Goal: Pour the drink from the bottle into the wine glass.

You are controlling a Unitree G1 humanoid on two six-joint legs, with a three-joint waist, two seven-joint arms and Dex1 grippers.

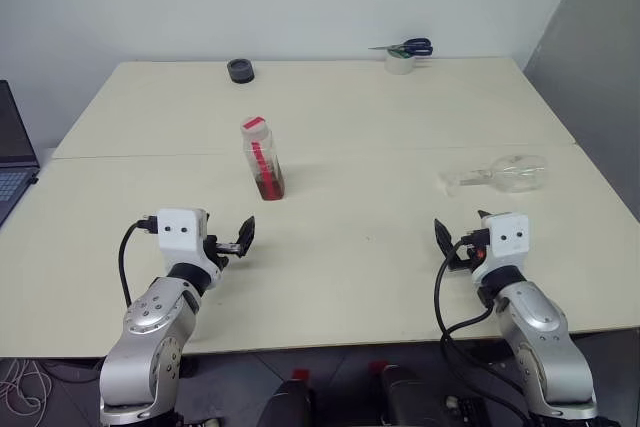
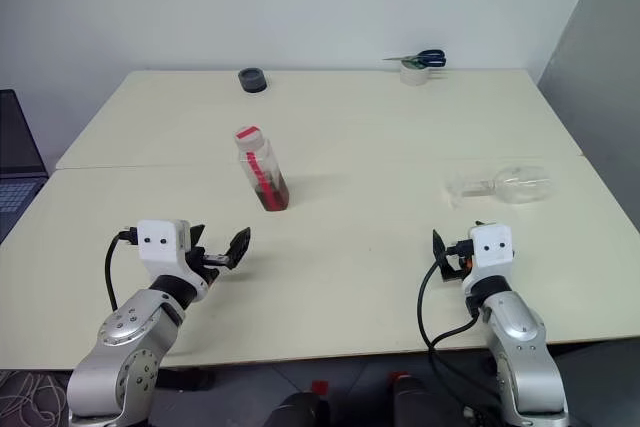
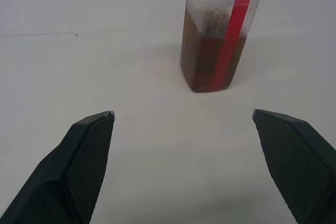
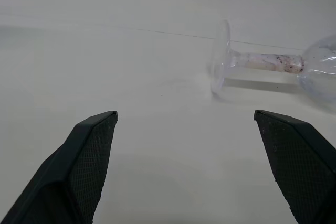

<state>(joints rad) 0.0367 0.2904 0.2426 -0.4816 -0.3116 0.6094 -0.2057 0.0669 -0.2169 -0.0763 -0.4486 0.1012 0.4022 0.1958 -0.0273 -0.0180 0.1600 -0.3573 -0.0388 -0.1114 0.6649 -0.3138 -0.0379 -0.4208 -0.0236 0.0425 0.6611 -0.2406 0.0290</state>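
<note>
Presently, the wide pale cream counter [image 1: 330, 137] carries all task items, with both arms held low over its near edge, one on each side. The left pincer [image 1: 238, 238] is held spread wide and empty, pointed toward the bottle; this spacing is judged suited to the bottle's squarish body. The right pincer [image 1: 452, 240] is likewise spread wide and empty, aimed toward the glass.

The clear stemmed wine glass [image 1: 505, 174] is found lying on its side at the right of the counter, foot toward the centre and bowl toward the right edge, well apart from the bottle. Because it is not upright, it is judged that it must be stood on its foot before any pouring is attempted. Specks of residue are seen on the stem in the right wrist view.

The small clear squarish plastic bottle [image 1: 262, 158], marked with a red vertical label strip and a red-taped whitish cap, is set upright near the counter's middle, ahead of the left pincer. The reddish-brown drink [image 3: 202, 59] is confined to its lower part, so spillage while standing is judged unlikely.

At the far edge, a black tape roll [image 1: 240, 70] and a pale tape roll with blue-handled scissors [image 1: 405, 50] resting on it are kept clear of the working area.
</note>
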